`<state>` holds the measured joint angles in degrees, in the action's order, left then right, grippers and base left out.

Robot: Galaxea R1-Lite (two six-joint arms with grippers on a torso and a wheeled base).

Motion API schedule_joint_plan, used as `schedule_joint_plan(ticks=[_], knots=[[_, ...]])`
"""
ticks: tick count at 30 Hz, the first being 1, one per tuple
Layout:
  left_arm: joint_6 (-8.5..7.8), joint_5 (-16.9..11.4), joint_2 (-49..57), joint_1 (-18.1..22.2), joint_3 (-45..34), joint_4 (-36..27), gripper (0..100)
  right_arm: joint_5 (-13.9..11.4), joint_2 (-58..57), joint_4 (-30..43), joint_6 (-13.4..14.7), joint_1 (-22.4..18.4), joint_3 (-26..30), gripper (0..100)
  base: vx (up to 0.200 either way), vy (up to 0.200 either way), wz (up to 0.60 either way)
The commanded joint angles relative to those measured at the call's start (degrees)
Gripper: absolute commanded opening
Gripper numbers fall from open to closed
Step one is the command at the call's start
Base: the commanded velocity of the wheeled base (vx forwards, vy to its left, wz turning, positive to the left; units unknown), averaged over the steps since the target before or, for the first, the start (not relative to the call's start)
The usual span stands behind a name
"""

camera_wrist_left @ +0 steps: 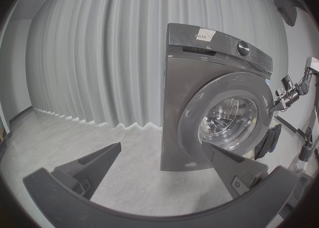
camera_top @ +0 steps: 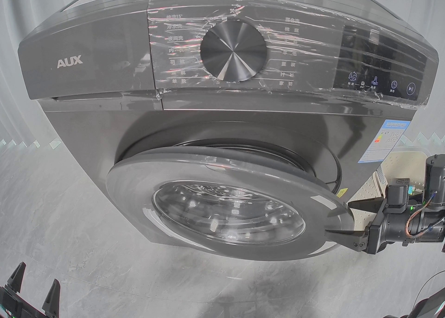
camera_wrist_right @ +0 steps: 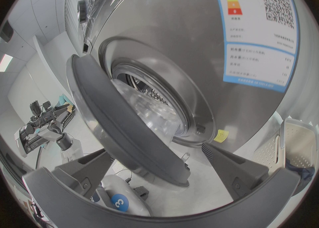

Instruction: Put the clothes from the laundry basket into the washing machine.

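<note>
Your washing machine (camera_top: 92,138) stands square in front of you in the head view, its front facing you. Its round door (camera_top: 227,212) is swung partway out. The hinge side sits at 9 o'clock and the free edge points toward 4 o'clock, so a sliver of the drum opening (camera_top: 259,149) shows behind the door's rim at 12 to 2 o'clock. On the panel above, the dial (camera_top: 233,50) lies at 12 o'clock from the door, under crinkled plastic film.

Your right gripper (camera_top: 340,236) is at the door's free edge, at 4 o'clock from the glass. Its fingers are spread wide, and in the right wrist view the door rim passes between them without being pinched.

The laundry basket (camera_top: 408,166), cream and perforated, stands on the floor (camera_top: 69,203) just beside the machine, at 3 o'clock from the door and behind the right arm. The right wrist view shows dark clothes (camera_wrist_right: 299,170) lying in it. An energy label (camera_top: 389,140) is stuck on the machine's front near the basket.

Your left gripper (camera_top: 38,275) hangs well apart from the machine at 8 o'clock, fingers spread and holding nothing. A pleated curtain (camera_wrist_left: 99,56) runs behind the machine.
</note>
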<state>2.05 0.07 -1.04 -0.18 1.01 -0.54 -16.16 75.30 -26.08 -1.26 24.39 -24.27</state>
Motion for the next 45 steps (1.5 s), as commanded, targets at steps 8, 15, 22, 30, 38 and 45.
schedule_joint_plan(ticks=[8,15,22,30,38,45], knots=[[0.06,0.01,1.04,0.01,-0.75,0.01,100,0.08,0.55,-0.03,0.03,4.08,4.06,100,0.000,0.000,0.00],[0.06,0.01,1.04,0.01,-0.75,0.01,100,0.26,-1.82,-0.03,-0.06,3.38,4.41,100,0.000,0.000,0.00],[0.06,0.01,1.04,-0.08,-0.75,0.01,100,1.57,2.57,-0.64,-0.15,2.15,0.72,100,-0.114,0.000,0.00],[0.15,0.01,1.04,0.01,-0.84,0.01,100,1.22,5.38,-3.37,-0.15,3.91,1.60,100,-0.050,0.000,0.00],[0.15,0.01,1.04,-0.08,-0.75,0.01,100,1.05,1.69,-3.19,0.29,8.83,4.58,100,0.000,0.000,0.00],[0.06,0.01,1.04,-0.08,-0.75,0.01,100,1.49,1.78,-3.46,0.20,7.25,3.35,100,-0.029,0.000,0.00]])
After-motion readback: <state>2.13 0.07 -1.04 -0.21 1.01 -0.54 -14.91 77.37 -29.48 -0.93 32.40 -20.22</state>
